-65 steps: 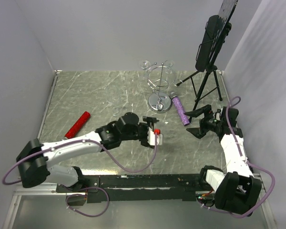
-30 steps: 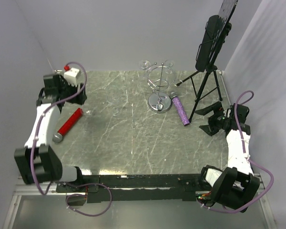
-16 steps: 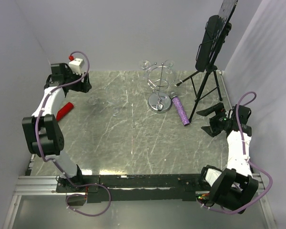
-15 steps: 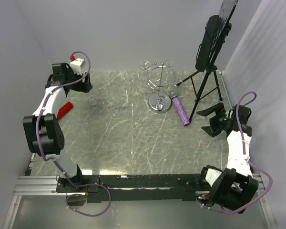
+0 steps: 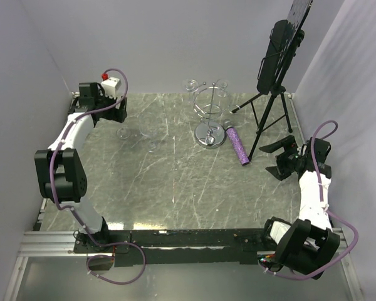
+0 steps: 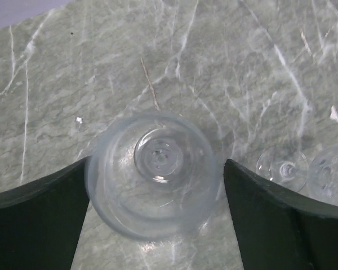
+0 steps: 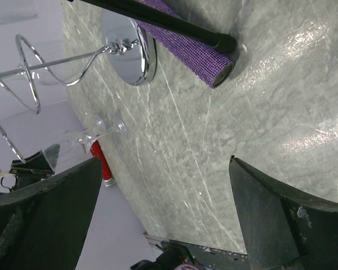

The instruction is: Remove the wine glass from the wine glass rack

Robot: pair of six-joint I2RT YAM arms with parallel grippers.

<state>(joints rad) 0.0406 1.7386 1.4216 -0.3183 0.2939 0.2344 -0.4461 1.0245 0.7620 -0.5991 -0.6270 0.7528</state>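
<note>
Left gripper [image 6: 155,161] near the far left corner of the table [image 5: 175,188], jaws spread wide; right gripper [image 7: 163,162] wide and empty by the right edge. Chrome wine glass rack [image 5: 208,133] at the middle of the far edge. Well apart from it, an upright clear wine glass [image 6: 158,174] standing on the table between the left jaws, thin gap at one side, another glass [image 6: 281,167] near it.

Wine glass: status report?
Left gripper open, straddling wine glass, upright on table. Right gripper open, off to the right. Glass is off wine glass rack; second glass close alongside.
</note>
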